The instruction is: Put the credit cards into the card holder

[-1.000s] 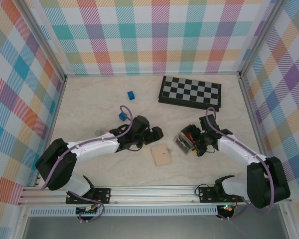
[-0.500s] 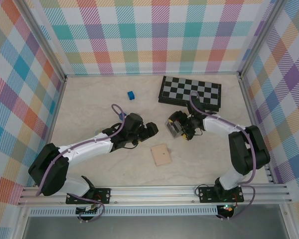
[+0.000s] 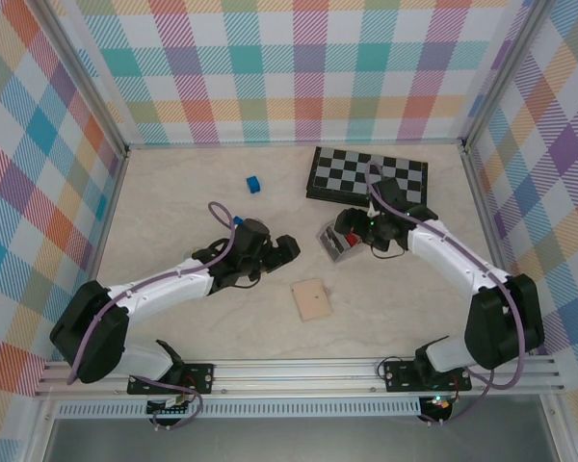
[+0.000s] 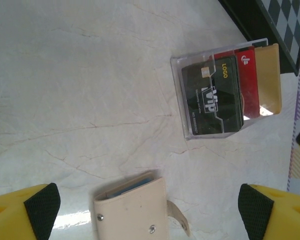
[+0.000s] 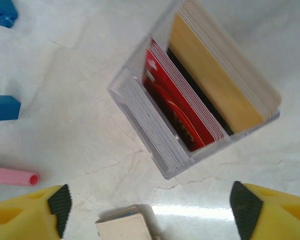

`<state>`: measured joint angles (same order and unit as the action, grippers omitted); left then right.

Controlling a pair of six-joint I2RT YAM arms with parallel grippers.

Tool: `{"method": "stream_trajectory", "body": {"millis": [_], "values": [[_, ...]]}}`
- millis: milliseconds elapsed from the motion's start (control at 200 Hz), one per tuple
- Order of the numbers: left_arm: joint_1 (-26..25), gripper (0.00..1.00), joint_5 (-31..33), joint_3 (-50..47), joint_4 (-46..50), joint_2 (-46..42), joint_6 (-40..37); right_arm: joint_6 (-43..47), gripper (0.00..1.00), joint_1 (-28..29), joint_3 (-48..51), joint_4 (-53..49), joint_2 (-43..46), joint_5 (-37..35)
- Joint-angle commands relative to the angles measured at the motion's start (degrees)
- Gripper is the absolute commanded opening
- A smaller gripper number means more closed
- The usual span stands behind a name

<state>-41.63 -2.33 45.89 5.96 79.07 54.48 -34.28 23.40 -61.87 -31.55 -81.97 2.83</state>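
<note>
Card holder [image 3: 310, 299]: lies flat and folded on the table, nearest the arm bases and between the two arms. Its snap strap is loose and a blue-grey inner edge peeps out.
Left gripper [image 3: 287, 250]: jaws wide apart with nothing between them. It hovers just beyond the card holder and slightly left of it, and its camera takes in both holder and case.
Right gripper [image 5: 152, 204]: jaws spread wide, holding nothing. It looks down on the case and is the nearer arm to it.
Credit cards [image 5: 182, 107]: stand on edge in the clear case [image 3: 331, 241], packed as grey-white, red, black and tan stacks. None is in the card holder yet.
Key relation: the cards' top edges run diagonally across the right gripper's jaw line. The wrist probably needs turning before it can pinch one, and the case walls crowd the stacks.
Nearby: a pink tube [image 5: 12, 176] and blue blocks [image 5: 2, 107] lie to one side of the case, apart from it.
Far: the chessboard [image 3: 368, 176] lies just behind the case.
</note>
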Motion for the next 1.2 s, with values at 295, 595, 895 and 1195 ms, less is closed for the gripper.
{"method": "stream_trajectory", "body": {"millis": [295,595,895,1195], "values": [[2.08,1.00,-3.03,0.55,-5.23,4.78,0.65,21.24,0.58,9.31,-17.65,-13.09,-18.56,-20.45],[2.12,1.00,-3.38,-1.57,-7.23,4.28,2.03,24.03,0.56,11.12,-20.84,-13.64,-25.21,-24.01],[2.08,1.00,-3.33,-1.87,-6.94,3.95,2.21,24.73,0.57,12.09,-22.64,-14.65,-29.07,-26.75],[2.12,1.00,-3.10,-2.17,-6.46,3.11,2.20,24.38,0.54,12.37,-22.60,-14.67,-28.83,-34.60]]}}
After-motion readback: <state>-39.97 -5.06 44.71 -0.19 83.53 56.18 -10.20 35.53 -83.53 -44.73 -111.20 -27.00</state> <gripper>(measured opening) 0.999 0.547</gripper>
